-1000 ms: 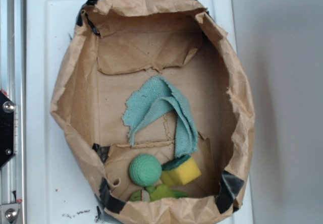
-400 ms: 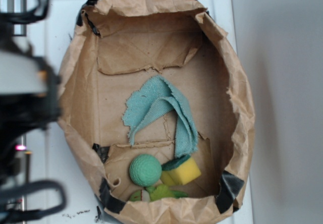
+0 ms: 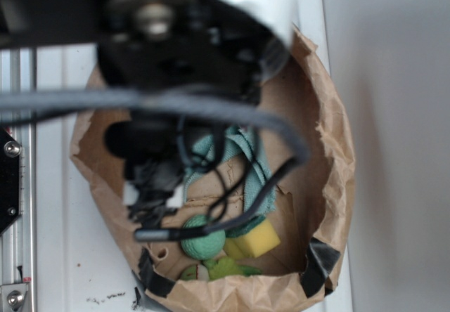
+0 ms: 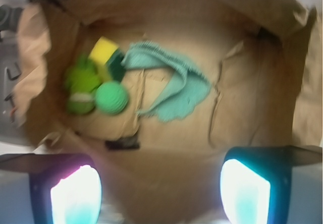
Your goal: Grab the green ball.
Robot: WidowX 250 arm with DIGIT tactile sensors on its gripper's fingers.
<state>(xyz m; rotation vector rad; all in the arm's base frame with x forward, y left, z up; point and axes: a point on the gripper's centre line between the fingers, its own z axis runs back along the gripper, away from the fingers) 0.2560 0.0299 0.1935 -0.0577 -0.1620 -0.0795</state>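
From my wrist view the claw (image 4: pixel 160 193) is spread wide, both fingers apart with nothing between them. Beyond, in the paper bag (image 4: pixel 166 138), the green ball (image 4: pixel 111 98) sits beside the lime leafy toy (image 4: pixel 81 80), yellow sponge (image 4: pixel 103 51) behind, teal cloth (image 4: pixel 174 85) alongside

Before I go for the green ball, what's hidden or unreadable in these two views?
- Exterior: the arm covers the paper bag's upper half and most of the cloth; a cable crosses the green ball.
- Wrist: motion blur hides the ball's contact with the leafy toy and sponge.
- Gripper: fingertips glow, overexposed and cut off by the bottom edge.
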